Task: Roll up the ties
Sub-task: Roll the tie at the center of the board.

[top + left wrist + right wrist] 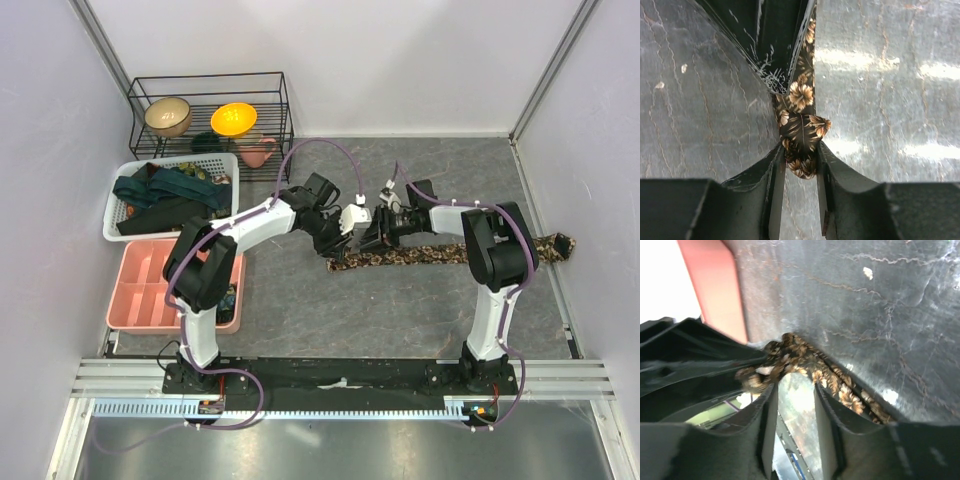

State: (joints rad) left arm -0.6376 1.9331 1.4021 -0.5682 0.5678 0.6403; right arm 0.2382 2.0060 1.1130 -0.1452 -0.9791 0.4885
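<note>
brown floral tie (420, 256): laid as a flat strip across the right half of the grey table (400, 320), running from the right wall towards the centre; its left end is where the two grippers meet.
tie end: seen in the left wrist view as a short bunched fold, with a small flap sticking out to one side.
left gripper (801, 154): narrowed onto the tie's end; the fabric is pressed between both fingertips and fills the gap there.
right gripper (796, 385): jaws set narrow; the tie is bunched across the fingertips, and the rest of the strip trails off to the right over the table. Whether it is actually clamped cannot be told.
gripper spacing: tips very close, facing each other over the tie end; in the left wrist view a finger of the right gripper is seen overlapping the strip.
dark ties (165, 195): teal and black, piled loose in the white mesh basket (112, 205) at far left, well apart from both grippers.
pink tray (140, 290): placed just in front of the basket, beside the left arm. A small dark item is seen at its right edge, too small to identify.
wire rack (283, 100): set in the back left corner; a tan bowl (167, 117) and an orange bowl (233, 118) are held inside, with a pink cup (258, 153) at its right front.
</note>
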